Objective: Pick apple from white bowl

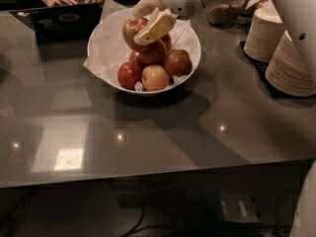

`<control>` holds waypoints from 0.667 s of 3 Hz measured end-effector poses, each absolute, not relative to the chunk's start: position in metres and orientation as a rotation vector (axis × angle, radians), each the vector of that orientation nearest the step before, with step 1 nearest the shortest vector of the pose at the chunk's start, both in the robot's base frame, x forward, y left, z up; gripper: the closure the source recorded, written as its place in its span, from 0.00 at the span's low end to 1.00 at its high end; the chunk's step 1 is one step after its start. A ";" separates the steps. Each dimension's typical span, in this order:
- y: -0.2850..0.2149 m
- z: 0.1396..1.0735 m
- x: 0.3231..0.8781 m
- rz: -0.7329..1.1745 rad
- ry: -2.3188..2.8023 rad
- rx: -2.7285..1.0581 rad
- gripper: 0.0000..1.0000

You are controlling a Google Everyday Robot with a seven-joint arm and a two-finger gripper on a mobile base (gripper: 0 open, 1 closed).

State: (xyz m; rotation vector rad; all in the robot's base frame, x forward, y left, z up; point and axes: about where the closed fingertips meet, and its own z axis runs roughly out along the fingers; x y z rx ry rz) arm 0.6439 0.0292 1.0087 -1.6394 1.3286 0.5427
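Gripper (146, 22) clasps an apple (132, 27) over the white bowl (193, 59) on a glossy grey table (158, 147) near paper plates (289, 60).

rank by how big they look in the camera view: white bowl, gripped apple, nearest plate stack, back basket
1. white bowl
2. plate stack, cropped at the right edge
3. apple and basket look alike; basket farther back
The gripper, over the bowl, is shut on the apple.

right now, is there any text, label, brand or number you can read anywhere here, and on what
None can be read. No words, labels, brands or numbers show on the white bowl, its apples, the stacked paper plates or the table. The gripper, above the bowl and shut on one apple, shows no marking.
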 end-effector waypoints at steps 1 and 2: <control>0.022 1.005 0.636 0.524 1.342 -1.627 1.00; 0.014 1.005 0.629 0.477 1.368 -1.629 1.00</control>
